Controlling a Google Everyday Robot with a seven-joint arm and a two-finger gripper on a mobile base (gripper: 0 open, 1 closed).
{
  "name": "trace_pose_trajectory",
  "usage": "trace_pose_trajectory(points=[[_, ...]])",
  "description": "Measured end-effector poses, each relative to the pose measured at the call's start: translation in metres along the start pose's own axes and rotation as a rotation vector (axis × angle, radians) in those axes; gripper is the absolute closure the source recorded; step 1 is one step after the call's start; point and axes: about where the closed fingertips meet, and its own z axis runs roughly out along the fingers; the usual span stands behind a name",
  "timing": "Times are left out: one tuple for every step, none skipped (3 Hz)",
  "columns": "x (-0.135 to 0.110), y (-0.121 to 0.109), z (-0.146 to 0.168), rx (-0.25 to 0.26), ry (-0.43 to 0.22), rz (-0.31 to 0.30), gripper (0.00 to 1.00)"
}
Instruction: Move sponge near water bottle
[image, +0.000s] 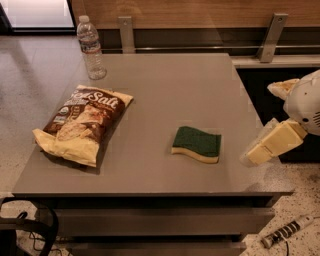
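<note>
The sponge (197, 144), dark green on top over pale yellow foam, lies flat on the grey table (165, 85), right of centre towards the front. The water bottle (91, 48), clear with a white cap, stands upright at the table's far left corner. My gripper (259, 123) hangs at the right edge of the view, just past the table's right side and to the right of the sponge. Its fingers (272, 145) are spread apart and hold nothing. It does not touch the sponge.
A brown-and-yellow chip bag (82, 122) lies flat on the left part of the table, between the bottle and the front edge. A wooden wall with metal brackets (270, 35) runs behind the table. Cables (285, 232) lie on the floor at the lower right.
</note>
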Motion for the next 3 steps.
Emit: trace_pose_trajectory(points=[[0.004, 0.010, 0.033, 0.007, -0.164, 0.077, 0.00], [-0.011, 0.021, 0.072, 0.022, -0.333, 0.116, 0.00], [-0.041, 0.008, 0.077, 0.095, -0.457, 0.137, 0.00]])
